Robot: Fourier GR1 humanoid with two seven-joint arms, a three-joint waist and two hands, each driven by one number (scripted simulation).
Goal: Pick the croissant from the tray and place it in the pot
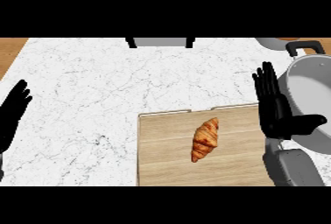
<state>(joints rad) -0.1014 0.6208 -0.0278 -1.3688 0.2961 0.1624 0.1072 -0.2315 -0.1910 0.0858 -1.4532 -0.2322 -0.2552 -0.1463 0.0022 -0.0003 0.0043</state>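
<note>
While untouched, the croissant (pixel 205 140) lies mid wooden tray (pixel 161 148) on the marble desk (pixel 97 87). Looks light, flaky, crushable; prob best held across its thick middle. Right robot hand (pixel 275 111) is released, fingers straight, w/ nothing held, beside the smooth round metal pot (pixel 310 92). Left robot hand (pixel 13 111) rests released at the left edge.
</note>
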